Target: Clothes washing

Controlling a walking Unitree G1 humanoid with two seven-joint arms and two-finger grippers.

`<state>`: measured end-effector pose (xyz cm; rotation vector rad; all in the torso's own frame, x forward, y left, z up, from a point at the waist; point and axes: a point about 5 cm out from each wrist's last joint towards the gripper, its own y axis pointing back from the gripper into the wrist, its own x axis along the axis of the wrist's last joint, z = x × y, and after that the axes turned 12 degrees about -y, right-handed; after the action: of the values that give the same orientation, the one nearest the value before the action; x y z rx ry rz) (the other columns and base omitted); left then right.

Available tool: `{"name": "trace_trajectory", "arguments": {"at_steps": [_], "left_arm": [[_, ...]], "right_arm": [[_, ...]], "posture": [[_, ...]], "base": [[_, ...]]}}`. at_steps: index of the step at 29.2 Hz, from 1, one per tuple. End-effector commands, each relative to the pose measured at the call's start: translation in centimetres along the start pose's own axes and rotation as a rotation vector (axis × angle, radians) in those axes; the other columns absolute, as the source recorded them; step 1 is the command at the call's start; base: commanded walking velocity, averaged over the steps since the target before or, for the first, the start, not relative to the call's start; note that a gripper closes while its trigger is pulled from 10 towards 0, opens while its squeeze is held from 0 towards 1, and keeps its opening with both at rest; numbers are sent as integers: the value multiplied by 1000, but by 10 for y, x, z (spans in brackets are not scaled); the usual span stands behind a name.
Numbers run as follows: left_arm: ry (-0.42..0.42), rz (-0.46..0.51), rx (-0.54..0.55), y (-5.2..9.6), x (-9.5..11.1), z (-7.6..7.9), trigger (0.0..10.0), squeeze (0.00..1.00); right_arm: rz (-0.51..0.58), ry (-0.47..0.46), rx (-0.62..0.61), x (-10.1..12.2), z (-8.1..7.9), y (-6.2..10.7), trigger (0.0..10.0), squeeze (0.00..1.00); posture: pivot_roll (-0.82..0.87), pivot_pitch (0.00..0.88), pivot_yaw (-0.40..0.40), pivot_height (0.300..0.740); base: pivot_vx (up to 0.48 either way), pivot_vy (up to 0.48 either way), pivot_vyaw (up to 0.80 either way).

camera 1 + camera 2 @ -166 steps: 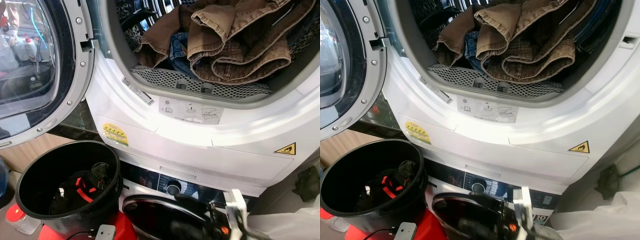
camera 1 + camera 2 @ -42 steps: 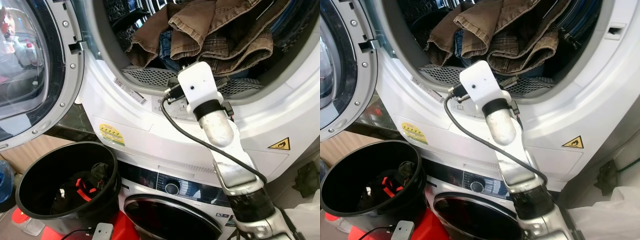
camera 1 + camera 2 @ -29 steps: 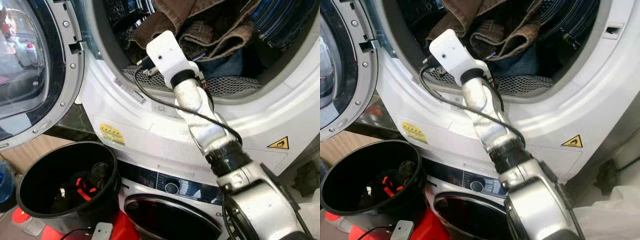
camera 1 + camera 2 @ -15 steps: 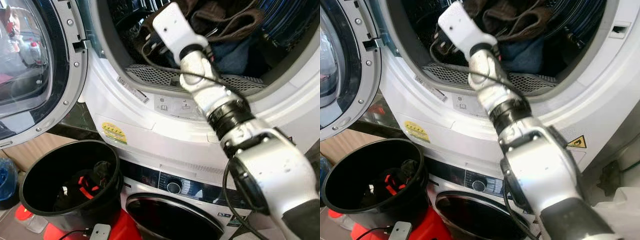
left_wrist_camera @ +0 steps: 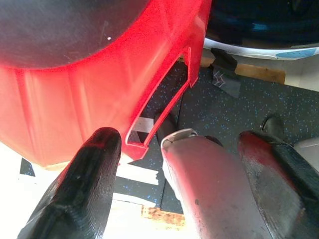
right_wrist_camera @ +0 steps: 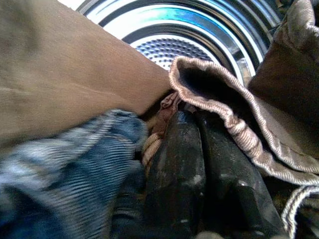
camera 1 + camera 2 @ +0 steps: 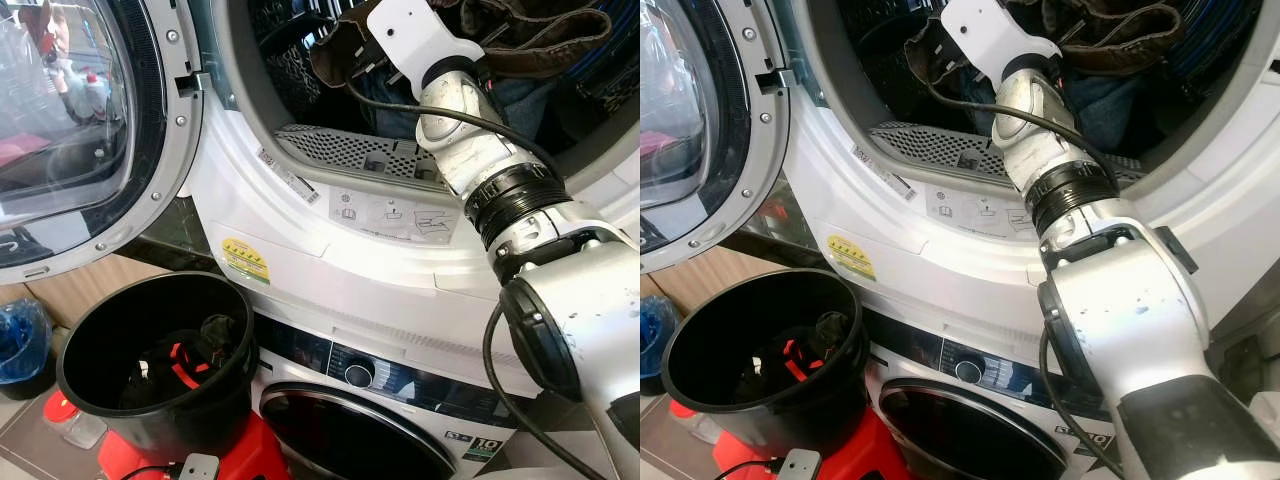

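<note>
Two black fingers of the right claw [image 6: 199,174] lie pressed together, buried among the laundry inside the upper drum [image 7: 300,70]; whether cloth is pinched between them I cannot tell. Brown corduroy trousers [image 6: 234,124] with a ribbed hem drape just above and around the claw, and blue denim [image 6: 65,159] lies beside it. The right arm alone reaches in. The left claw [image 5: 189,189], fingers apart, hangs low by a red stool [image 5: 75,94]. A black bucket [image 7: 110,390] waits below, to the left.
</note>
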<state>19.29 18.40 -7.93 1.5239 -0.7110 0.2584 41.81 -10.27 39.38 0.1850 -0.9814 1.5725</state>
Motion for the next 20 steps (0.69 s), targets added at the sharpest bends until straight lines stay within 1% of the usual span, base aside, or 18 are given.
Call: {"name": "trace_trajectory", "arguments": {"at_steps": [1,4,8,9,10,11,12,14,15,16,17,18,19,20], "left_arm": [[-9,-6,5,1,-4,-1,10000,0],[-7,-4,4,1,-4,0,10000,0],[-9,0,2,0,-2,0,10000,0],[-8,1,1,0,-2,1,10000,0],[-7,1,0,0,-2,1,10000,0],[-5,-1,0,0,-2,1,10000,0],[-4,-1,0,0,-2,1,10000,0],[-5,-1,-2,0,-1,1,10000,0],[-9,0,-4,0,-1,1,10000,0],[-12,0,-5,0,-1,1,10000,0],[-15,2,-5,0,0,1,10000,0],[-14,3,-5,0,1,1,10000,0],[-14,3,-5,0,1,1,10000,0],[-13,4,-4,0,1,1,10000,0]], "right_arm": [[-67,60,-60,-17,19,-4,10000,0],[-93,79,-86,-27,24,-4,10000,0],[-132,91,-102,-42,26,-1,10000,0],[-152,96,-90,-52,23,2,10000,0],[-167,86,-82,-56,20,3,10000,0],[-201,50,-57,-66,13,7,10000,0],[-212,34,-47,-69,8,9,10000,0],[-245,-67,-9,-76,-3,14,10000,0],[-266,-162,12,-78,-12,18,10000,0],[-279,-224,23,-80,-17,20,10000,0],[-304,-358,48,-81,-26,24,10000,0],[-331,-457,44,-83,-30,26,10000,0],[-350,-526,39,-85,-32,27,10000,0],[-367,-655,54,-84,-37,29,10000,0]], "posture": [[144,19,15,740],[136,21,17,740],[123,29,27,740],[116,28,28,740],[108,27,32,740],[98,31,38,740],[96,30,40,740],[90,30,44,740],[90,32,44,740],[90,32,46,740],[88,33,48,740],[86,36,52,740],[86,36,52,740],[78,43,56,740]], "base": [[0,0,0],[0,0,0],[0,0,0],[0,0,0],[0,0,0],[0,0,0],[0,0,0],[0,0,0],[0,0,0],[0,0,0],[0,0,0],[0,0,0],[0,0,0],[0,0,0]]}}
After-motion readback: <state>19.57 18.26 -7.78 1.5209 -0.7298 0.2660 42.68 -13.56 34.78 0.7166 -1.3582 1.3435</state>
